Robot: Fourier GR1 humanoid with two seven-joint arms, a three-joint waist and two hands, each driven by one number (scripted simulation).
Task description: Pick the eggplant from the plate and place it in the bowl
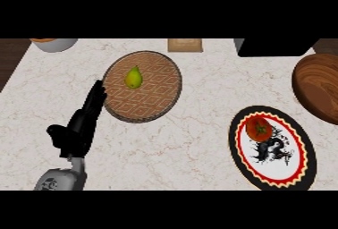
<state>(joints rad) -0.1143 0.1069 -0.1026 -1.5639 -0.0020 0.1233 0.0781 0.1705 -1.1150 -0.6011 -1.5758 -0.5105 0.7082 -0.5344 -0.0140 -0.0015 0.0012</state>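
Here, two plates (142, 87) (272, 152), one pear (134, 78), one tomato (259, 129).

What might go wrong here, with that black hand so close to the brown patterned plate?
1. The left hand has straight fingers at the patterned plate's left rim; moving in, they might nudge the plate.
2. The yellow-green fruit on it could roll if bumped.
3. A red fruit sits on another plate, so the wrong item might get picked.
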